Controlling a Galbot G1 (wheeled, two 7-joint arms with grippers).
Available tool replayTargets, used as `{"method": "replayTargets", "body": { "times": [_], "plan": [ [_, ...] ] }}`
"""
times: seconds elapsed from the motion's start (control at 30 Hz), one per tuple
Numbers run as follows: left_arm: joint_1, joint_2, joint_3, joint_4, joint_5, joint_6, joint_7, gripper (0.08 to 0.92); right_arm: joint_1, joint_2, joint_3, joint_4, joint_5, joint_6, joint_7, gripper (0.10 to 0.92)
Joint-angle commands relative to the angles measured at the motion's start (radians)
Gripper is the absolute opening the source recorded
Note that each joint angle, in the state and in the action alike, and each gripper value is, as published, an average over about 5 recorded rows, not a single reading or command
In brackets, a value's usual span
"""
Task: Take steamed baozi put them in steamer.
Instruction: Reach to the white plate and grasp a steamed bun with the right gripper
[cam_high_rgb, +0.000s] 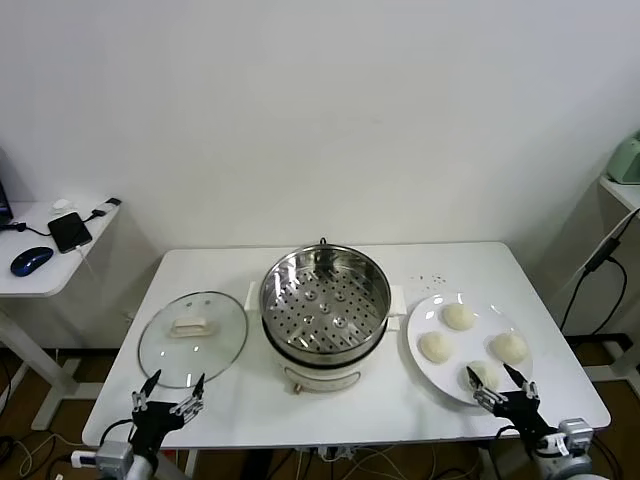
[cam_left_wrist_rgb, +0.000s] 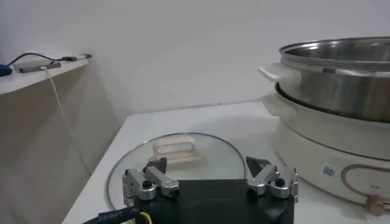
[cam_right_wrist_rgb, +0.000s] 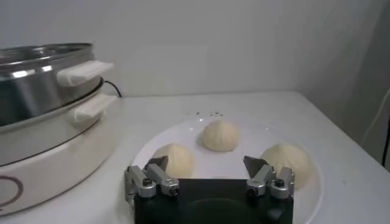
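Hovering with jaws spread wide and empty, the right gripper (cam_high_rgb: 501, 382) at the near rim of the flat white round plate (cam_high_rgb: 425, 360), on the table's right side. Straight past its black fingertips (cam_right_wrist_rgb: 158, 163), four small round cream-white dough buns with pinched tops: nearest bun (cam_high_rgb: 484, 374) just beyond the jaws in the head view, though hidden behind the gripper body in the right wrist view; another bun (cam_high_rgb: 511, 346) to the right, one (cam_high_rgb: 436, 346) to the left, and the farthest (cam_high_rgb: 459, 316) toward the wall. All four on the plate, none yet in the pot.

Judging by the look: soft, light, slightly tacky dough, easy to dent or tear at the pleats. Best taken low around the round belly, fingers on opposite sides, closing gently and only until contact; a squeeze at the pinched top would likely crush it. No weight worth worrying about, but a possible stick to the plate on lift.

Moving outward: round shiny steel steamer pot with a perforated tray (cam_high_rgb: 325, 303) on a white electric base, centre of the white table (cam_high_rgb: 480, 262), just beside the plate, tray bare and open to the top. High wall to clear on the way in.

Farther left, round glass lid with a white handle (cam_high_rgb: 191, 337) lying flat on the table. In front of it at the near edge, the left gripper (cam_high_rgb: 170, 394), fingers apart and holding nothing, parked and idle.
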Motion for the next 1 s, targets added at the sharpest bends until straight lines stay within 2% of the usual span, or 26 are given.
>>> {"method": "replayTargets", "body": {
  "times": [0.03, 0.23, 0.43, 0.57, 0.67, 0.83, 1.0],
  "plan": [
    [0.003, -0.009, 0.000, 0.001, 0.005, -0.002, -0.003, 0.823, 0.048, -0.046, 0.044, -0.021, -0.083, -0.018, -0.049, 0.823],
    [-0.002, -0.022, 0.001, -0.008, 0.019, -0.005, -0.003, 0.823, 0.289, -0.225, 0.007, -0.108, -0.284, -0.089, -0.287, 0.823],
    [-0.008, -0.034, -0.005, -0.017, 0.014, -0.010, -0.011, 0.823, 0.715, -0.397, -0.257, -0.298, -0.600, -0.044, -0.670, 0.823],
    [-0.004, -0.036, -0.011, -0.025, 0.007, -0.011, -0.013, 0.823, 1.028, -0.413, -0.499, -0.418, -0.805, 0.001, -0.944, 0.823],
    [-0.004, -0.041, -0.015, -0.030, 0.001, -0.008, -0.012, 0.823, 1.250, -0.398, -0.715, -0.498, -0.892, 0.048, -1.103, 0.823],
    [0.001, -0.055, -0.015, -0.037, -0.005, -0.005, -0.011, 0.823, 1.492, -0.353, -1.022, -0.633, -0.972, 0.126, -1.207, 0.823],
    [0.011, -0.059, -0.022, -0.034, -0.005, -0.008, -0.011, 0.823, 1.520, -0.260, -1.037, -0.758, -1.034, 0.179, -1.254, 0.823]
  ]
}}
